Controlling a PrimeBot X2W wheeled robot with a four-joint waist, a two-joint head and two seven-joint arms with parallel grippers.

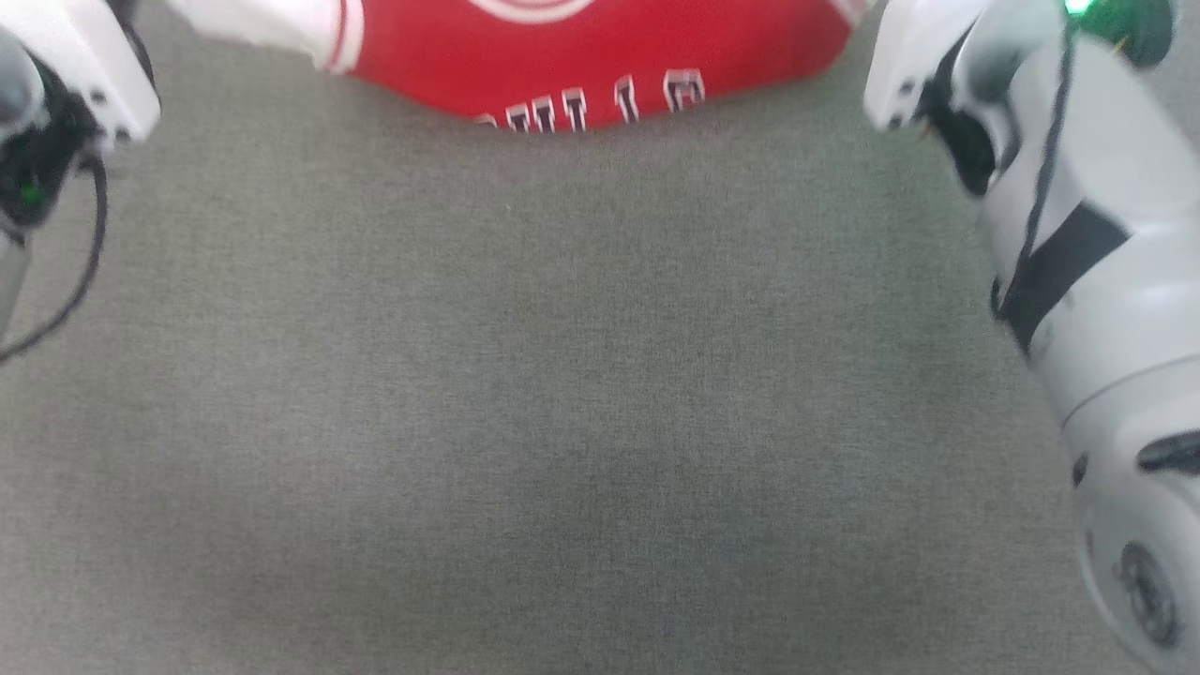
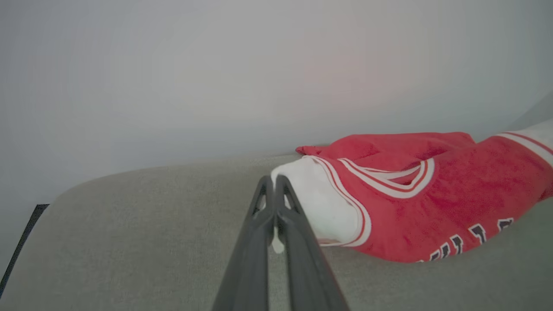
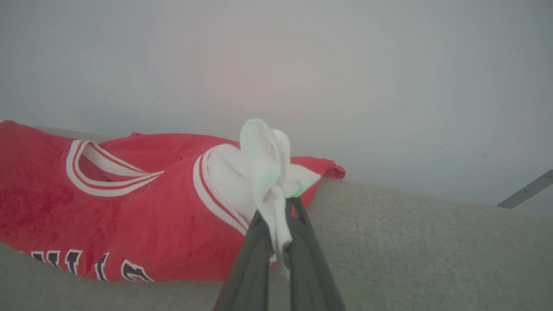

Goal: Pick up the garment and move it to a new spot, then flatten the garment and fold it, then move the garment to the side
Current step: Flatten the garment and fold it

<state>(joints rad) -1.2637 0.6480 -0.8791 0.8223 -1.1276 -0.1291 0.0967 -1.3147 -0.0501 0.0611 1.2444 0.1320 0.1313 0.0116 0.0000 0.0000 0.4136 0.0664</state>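
The garment point(image 1: 600, 56) is a red jersey with white sleeves and dark lettering, held up by its sleeves between my grippers at the far edge of the head view, its lower part folded under. In the left wrist view my left gripper point(image 2: 274, 178) is shut, with a sliver of white cloth pinched between its fingers, right beside the garment's point(image 2: 414, 207) white sleeve point(image 2: 322, 203). My right gripper point(image 3: 278, 209) is shut on the other white sleeve point(image 3: 263, 164), which bunches up above the fingertips. Both pale forearms, left point(image 1: 66, 84) and right point(image 1: 1078, 234), flank the garment.
A grey-green cloth surface point(image 1: 562, 375) spreads wide in front of the garment. A pale wall point(image 2: 259, 77) rises just behind the surface's far edge. The surface's left end point(image 2: 26, 233) drops off near a dark strip.
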